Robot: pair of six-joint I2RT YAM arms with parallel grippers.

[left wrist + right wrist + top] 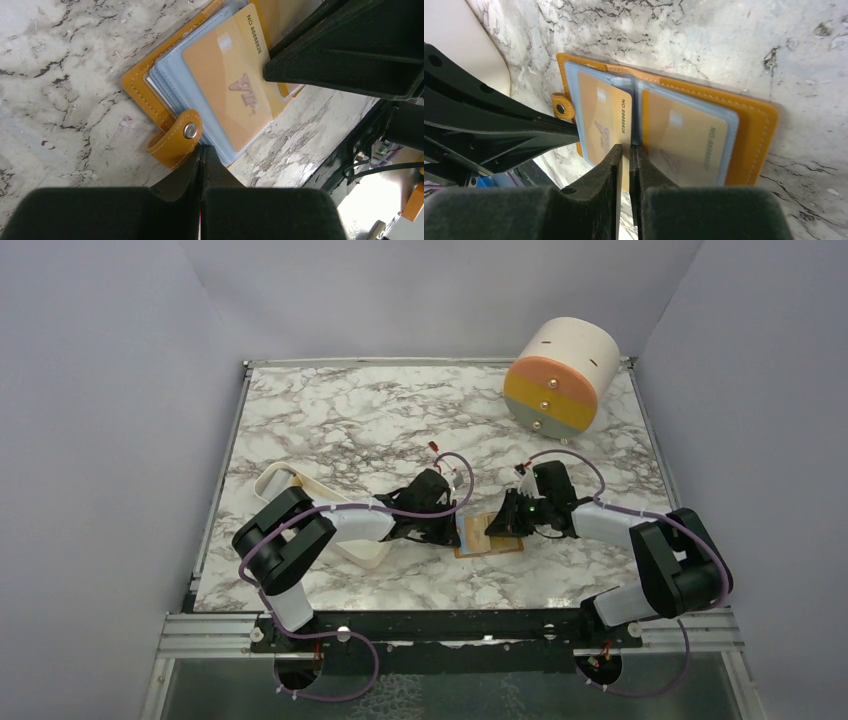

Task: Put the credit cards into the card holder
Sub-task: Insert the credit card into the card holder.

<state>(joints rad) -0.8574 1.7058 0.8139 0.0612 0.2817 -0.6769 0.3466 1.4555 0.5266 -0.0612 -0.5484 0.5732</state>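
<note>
The card holder (490, 538) lies open on the marble between both arms, its orange cover (760, 135) outside and blue-grey sleeves inside. One golden credit card (684, 137) sits in the right-hand sleeve. A second golden credit card (225, 85) (599, 117) sits most of the way in the left-hand sleeve. My left gripper (452, 524) (201, 148) is shut, its tips down on the holder's edge beside the snap strap (177, 137). Tips over the left card's inner edge at the spine, my right gripper (503, 524) (625, 149) shows only a narrow slit with nothing pinched.
A white oblong tray (300, 488) lies left of the holder, partly under the left arm. A big cream-orange drum (560, 378) stands at the back right. The two grippers nearly touch over the holder.
</note>
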